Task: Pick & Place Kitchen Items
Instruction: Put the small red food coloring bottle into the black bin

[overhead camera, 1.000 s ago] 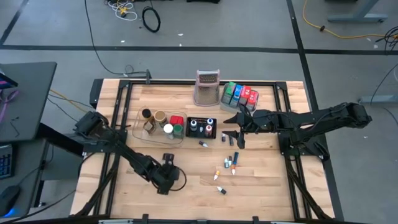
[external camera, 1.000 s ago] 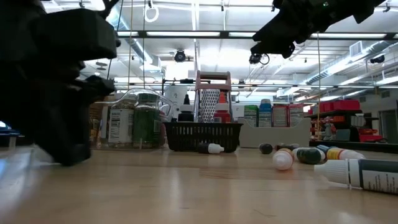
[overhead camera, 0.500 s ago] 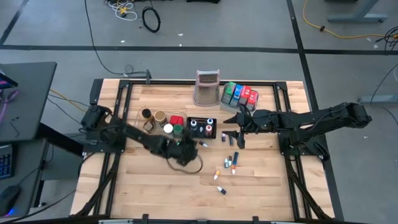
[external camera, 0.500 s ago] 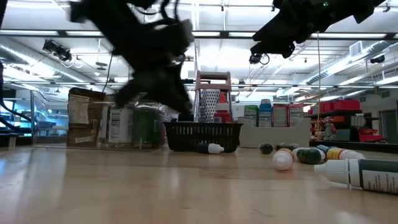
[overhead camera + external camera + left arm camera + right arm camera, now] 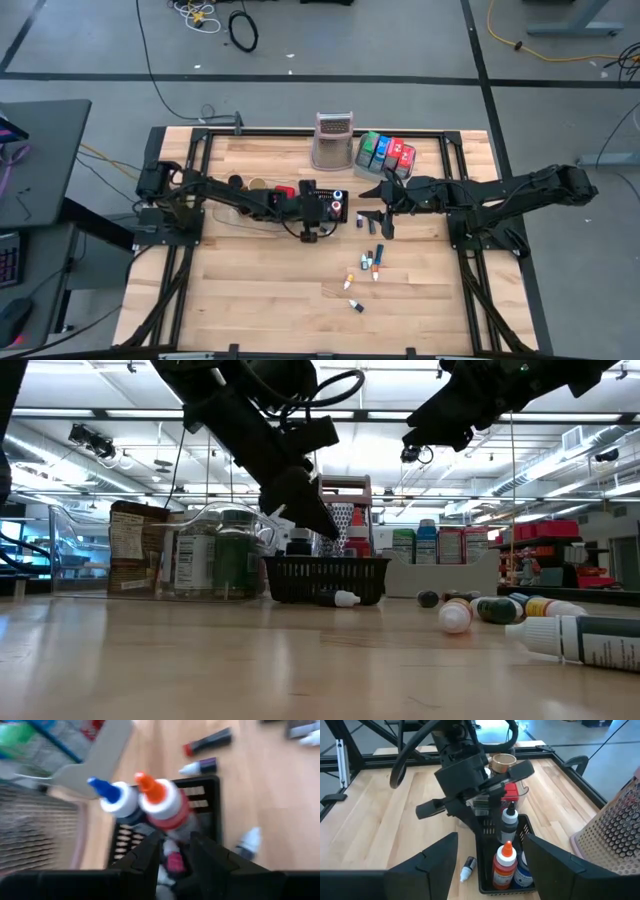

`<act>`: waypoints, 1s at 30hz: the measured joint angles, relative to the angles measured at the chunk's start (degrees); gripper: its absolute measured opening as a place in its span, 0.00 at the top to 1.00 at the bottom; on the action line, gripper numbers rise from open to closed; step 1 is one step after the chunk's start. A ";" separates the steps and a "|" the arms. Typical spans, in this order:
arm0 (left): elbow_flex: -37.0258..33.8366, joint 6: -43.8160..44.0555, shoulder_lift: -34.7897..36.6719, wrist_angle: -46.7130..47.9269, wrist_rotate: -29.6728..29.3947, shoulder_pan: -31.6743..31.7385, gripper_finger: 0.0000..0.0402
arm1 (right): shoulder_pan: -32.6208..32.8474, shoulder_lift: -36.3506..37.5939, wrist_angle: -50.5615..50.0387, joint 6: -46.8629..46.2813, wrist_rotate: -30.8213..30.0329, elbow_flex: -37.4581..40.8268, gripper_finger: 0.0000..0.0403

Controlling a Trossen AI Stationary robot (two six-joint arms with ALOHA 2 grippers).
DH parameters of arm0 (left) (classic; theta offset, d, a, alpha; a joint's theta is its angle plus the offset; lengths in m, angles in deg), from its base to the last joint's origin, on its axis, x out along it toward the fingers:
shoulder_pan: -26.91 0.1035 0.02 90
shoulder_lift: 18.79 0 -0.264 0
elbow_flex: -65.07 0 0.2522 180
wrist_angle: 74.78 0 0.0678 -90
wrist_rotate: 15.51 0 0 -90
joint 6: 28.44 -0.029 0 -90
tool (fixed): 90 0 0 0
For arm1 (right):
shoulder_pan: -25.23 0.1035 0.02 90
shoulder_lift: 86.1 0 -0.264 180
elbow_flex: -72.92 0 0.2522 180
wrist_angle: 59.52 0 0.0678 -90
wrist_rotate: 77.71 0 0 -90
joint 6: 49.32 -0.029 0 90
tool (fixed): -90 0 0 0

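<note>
Orange-capped bottle (image 5: 162,802) beside blue-capped bottle (image 5: 120,800).

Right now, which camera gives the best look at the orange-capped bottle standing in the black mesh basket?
The right wrist view: the orange-capped bottle stands whole and sharp in the black mesh basket. The left wrist view shows it close but blurred. The high view shows only a small dot, and in the low view I cannot pick it out.

From where I sit the table (image 5: 260,270) is evenly and brightly lit from above, with only soft, faint shadows under the arms. Low down, ceiling strip lights (image 5: 560,460) glare and the nearest bottle (image 5: 590,640) is soft. My left wrist picture is smeared with blur, the basket (image 5: 210,810) and orange-capped bottle (image 5: 162,802) fuzzy.
</note>
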 joint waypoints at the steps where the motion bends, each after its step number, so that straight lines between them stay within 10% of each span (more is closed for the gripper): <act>1: 0.00 0.31 0.00 -0.01 1.30 0.40 0.71 | 0.00 0.00 0.00 0.00 0.00 0.00 0.42; 22: 0.04 9.45 16.32 2.93 -10.51 -10.00 0.70 | -0.07 0.02 -0.24 2.46 -10.43 -0.07 0.42; 30: 0.00 9.78 24.07 4.57 -10.53 -14.45 0.70 | -0.87 -1.78 -11.31 -13.34 -14.36 -0.07 0.42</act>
